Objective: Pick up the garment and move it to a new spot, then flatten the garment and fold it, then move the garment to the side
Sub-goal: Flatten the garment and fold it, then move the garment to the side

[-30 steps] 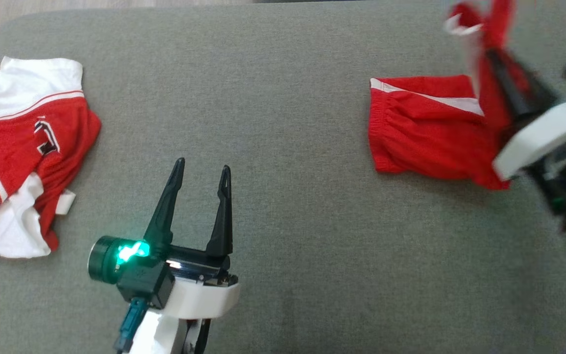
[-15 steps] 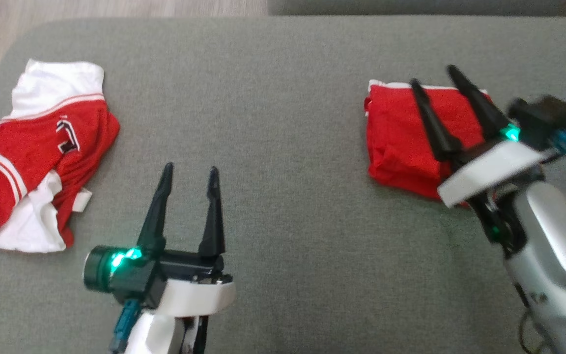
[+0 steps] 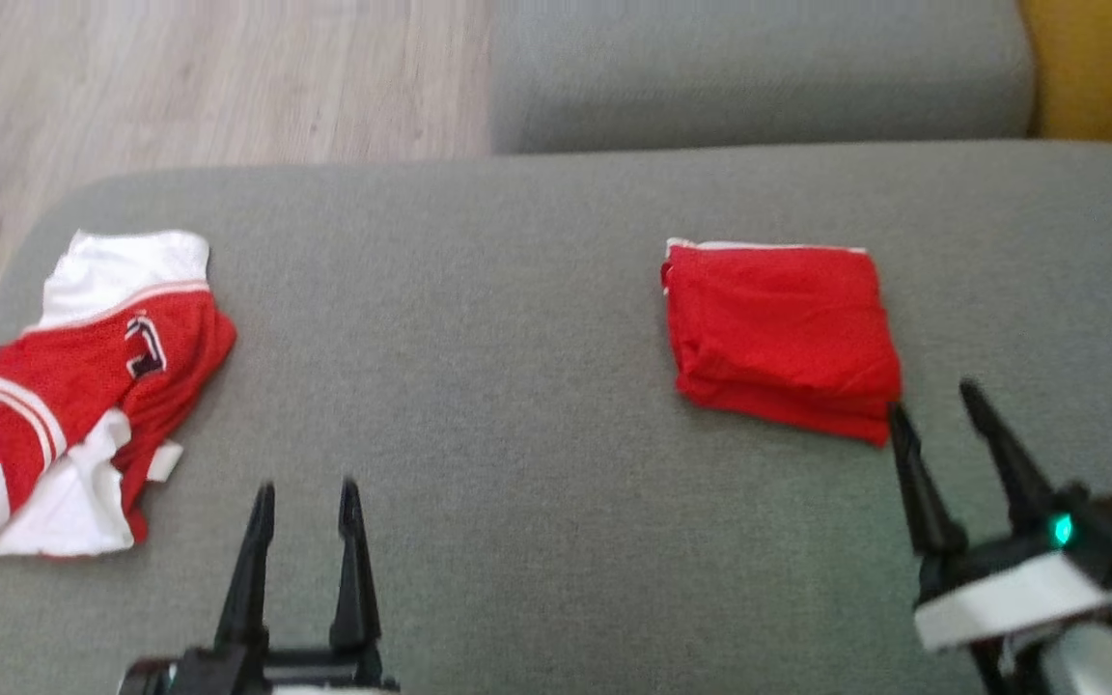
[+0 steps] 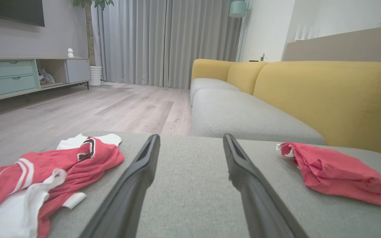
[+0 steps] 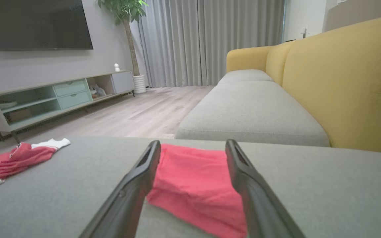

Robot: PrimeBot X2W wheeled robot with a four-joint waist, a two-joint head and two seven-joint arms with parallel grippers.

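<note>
Grey sofa seat (image 3: 517,405), folded red garment (image 3: 781,333) at two o'clock.
Left gripper (image 3: 308,486) and right gripper (image 3: 932,399) empty, jaws wide; crumpled jersey (image 3: 83,386) at nine o'clock.

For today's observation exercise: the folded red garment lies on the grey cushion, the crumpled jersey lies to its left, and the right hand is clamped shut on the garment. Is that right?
No. The right hand is open and gripping nothing, as the right wrist view shows. The folded red garment does lie on the grey cushion, with the jersey to its left.
</note>
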